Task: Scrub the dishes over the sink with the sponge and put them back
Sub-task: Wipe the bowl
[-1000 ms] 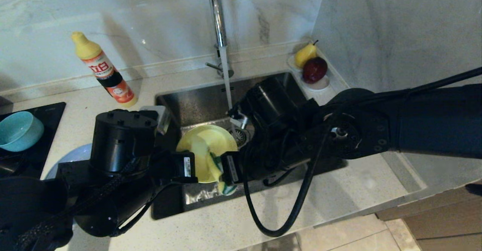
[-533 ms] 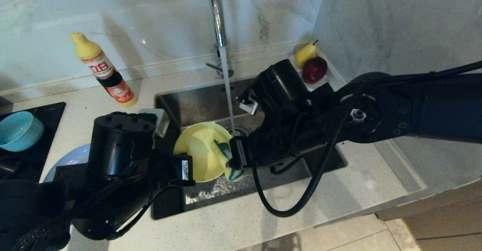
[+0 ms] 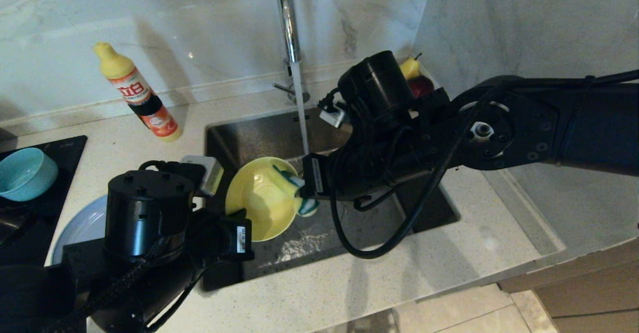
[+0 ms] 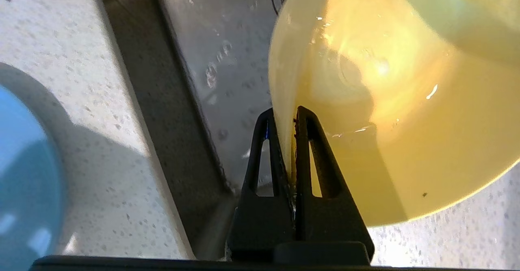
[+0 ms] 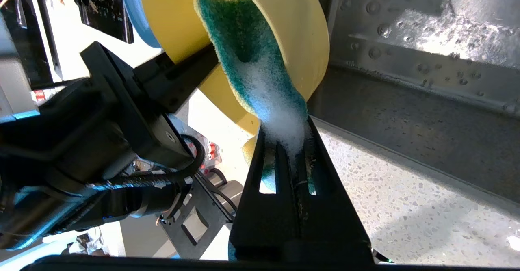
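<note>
From the head view you see the left gripper (image 3: 252,233) clamped on the lower rim of the yellow bowl (image 3: 259,198), holding it tilted on edge over the sink (image 3: 259,133). The right gripper (image 3: 305,193) pinches the sponge (image 3: 299,193) and presses it against the bowl's inside face. Water runs from the chrome tap (image 3: 287,18) in a thin stream just behind the bowl. On the counter to the left stands a yellow-capped detergent bottle (image 3: 137,93); its red-and-white label carries two bold characters you cannot read for certain. The teal-blue bowl (image 3: 25,173) sits on the dark hob (image 3: 30,213) at far left, and the grey-blue plate (image 3: 82,225) lies on the counter, partly hidden by the left arm. A pear (image 3: 410,66) and a dark red fruit (image 3: 422,86) peek out behind the right arm.

In the left wrist view the two black fingers (image 4: 260,157) close tight on the yellow bowl's (image 4: 386,108) thin wall, one finger inside, one outside. The bowl's inside is wet. The plate (image 4: 24,181) shows at one edge, on the speckled counter.

In the right wrist view the fingers (image 5: 280,189) squeeze the sponge (image 5: 252,55) flat; its green scouring layer, white with foam near the fingertips, lies against the bowl (image 5: 300,31). The sink wall (image 5: 406,59) behind is beaded with water.
</note>
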